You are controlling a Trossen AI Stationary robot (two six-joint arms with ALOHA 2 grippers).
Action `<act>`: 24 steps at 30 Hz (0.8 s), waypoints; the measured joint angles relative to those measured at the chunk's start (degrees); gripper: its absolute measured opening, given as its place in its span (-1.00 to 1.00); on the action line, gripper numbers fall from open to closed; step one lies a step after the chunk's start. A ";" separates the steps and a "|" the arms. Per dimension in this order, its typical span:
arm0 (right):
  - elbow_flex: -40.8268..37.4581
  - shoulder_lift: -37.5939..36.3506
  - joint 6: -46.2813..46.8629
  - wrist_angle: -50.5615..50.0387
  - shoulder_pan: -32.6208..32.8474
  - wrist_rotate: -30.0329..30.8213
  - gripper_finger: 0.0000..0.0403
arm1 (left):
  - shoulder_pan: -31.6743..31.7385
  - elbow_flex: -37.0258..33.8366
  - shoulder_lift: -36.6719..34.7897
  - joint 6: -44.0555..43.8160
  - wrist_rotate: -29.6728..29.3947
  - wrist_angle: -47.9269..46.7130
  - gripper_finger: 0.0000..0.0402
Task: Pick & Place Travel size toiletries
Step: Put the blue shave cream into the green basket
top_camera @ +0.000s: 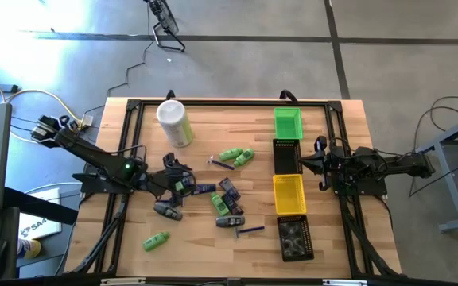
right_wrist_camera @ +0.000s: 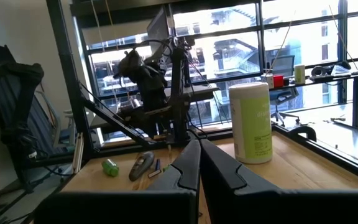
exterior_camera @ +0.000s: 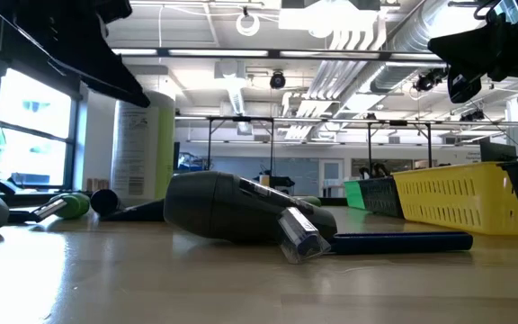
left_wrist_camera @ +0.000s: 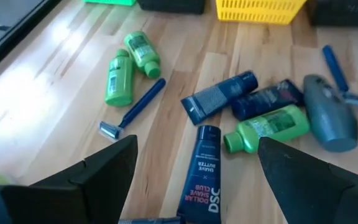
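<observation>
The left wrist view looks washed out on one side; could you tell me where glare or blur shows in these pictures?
Left wrist view: glare whitens the table beside the green bottles. Low view: the nearest razor is blurred. Right wrist view: bright windows silhouette the left arm.

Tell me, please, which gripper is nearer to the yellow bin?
The right gripper: shut, it hovers just beside the yellow bin, near its far corner. The left gripper, open, is over the scattered toiletries, across the table.
</observation>
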 joint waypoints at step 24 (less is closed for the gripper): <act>0.00 0.00 0.02 0.02 0.01 -0.13 -0.98 | 14.58 0.00 17.53 3.22 22.01 7.86 0.63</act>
